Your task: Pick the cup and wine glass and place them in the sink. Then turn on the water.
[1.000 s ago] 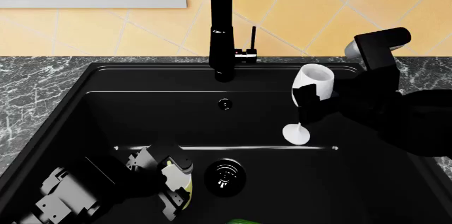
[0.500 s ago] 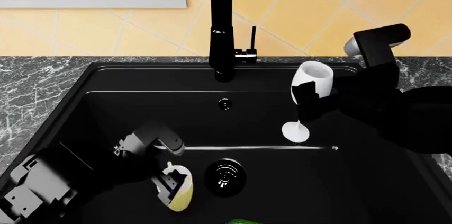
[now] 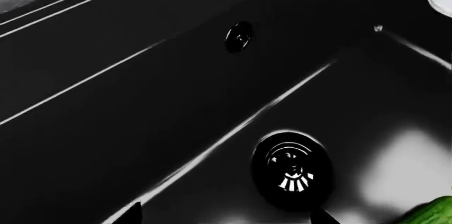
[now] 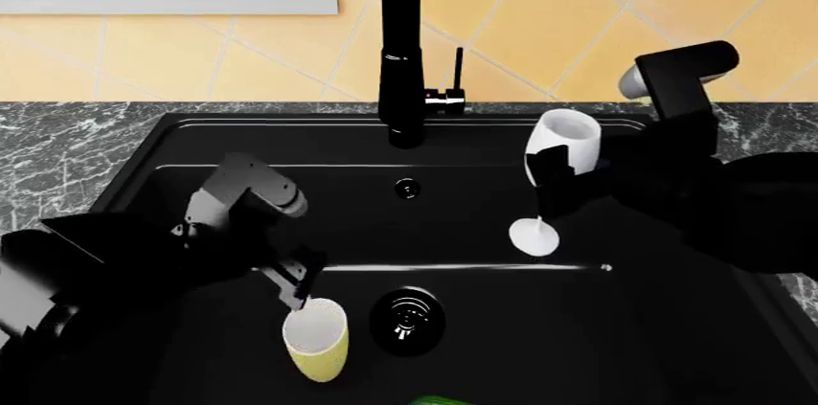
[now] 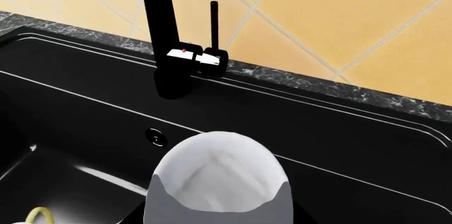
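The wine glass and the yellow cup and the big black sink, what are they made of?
The wine glass looks like opaque white plastic or ceramic: you can't see through it. The cup, pale yellow with a white inside, looks like smooth glazed ceramic, maybe plastic. The sink looks like matte black stone or composite, with only thin shiny lines along its edges. It's a simulator render, so these are guesses.

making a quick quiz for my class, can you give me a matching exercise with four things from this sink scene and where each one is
Things:
1. cup
2. wine glass
3. drain
4. faucet

Places:
A. round opening in the sink floor
B. rising from the counter behind the basin
C. standing on the sink floor, free of the left end effector
D. held above the basin in the right end effector

Pairs: 1-C, 2-D, 3-A, 4-B
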Controlling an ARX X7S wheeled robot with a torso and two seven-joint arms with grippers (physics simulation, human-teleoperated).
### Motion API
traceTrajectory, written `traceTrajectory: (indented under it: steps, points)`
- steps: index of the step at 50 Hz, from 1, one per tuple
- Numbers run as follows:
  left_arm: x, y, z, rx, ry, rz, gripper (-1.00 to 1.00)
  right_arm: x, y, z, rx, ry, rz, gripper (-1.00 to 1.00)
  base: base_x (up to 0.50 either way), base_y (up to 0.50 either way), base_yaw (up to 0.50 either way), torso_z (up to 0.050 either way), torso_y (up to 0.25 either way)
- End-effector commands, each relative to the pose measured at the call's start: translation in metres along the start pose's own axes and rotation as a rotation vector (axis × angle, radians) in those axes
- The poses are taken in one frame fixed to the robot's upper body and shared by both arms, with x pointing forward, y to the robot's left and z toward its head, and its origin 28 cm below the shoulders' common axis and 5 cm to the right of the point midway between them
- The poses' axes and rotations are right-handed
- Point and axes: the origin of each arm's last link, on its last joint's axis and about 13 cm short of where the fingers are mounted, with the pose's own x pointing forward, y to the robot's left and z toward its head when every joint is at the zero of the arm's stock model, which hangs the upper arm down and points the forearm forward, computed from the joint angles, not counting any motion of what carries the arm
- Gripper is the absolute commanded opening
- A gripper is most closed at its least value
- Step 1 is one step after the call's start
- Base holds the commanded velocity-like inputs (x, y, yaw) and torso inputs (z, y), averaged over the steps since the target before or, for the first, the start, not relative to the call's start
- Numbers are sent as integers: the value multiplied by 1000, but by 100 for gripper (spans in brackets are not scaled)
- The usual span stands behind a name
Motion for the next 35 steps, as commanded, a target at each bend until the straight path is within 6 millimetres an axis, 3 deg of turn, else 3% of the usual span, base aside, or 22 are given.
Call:
traceTrajectory:
  steps: [1,17,35]
  points:
    - [-17,10,17,-61,-135,73,100,4,0,2,-17,-5,-2,-100,0,0,0,0,0]
    - [-25,32,37,-172,-328,290,100,16,1,-6,-16,8,9,-100,0,0,0,0,0]
    - [-27,45,49,-241,-377,411,100,29,2,-14,-16,36,19,-100,0,0,0,0,0]
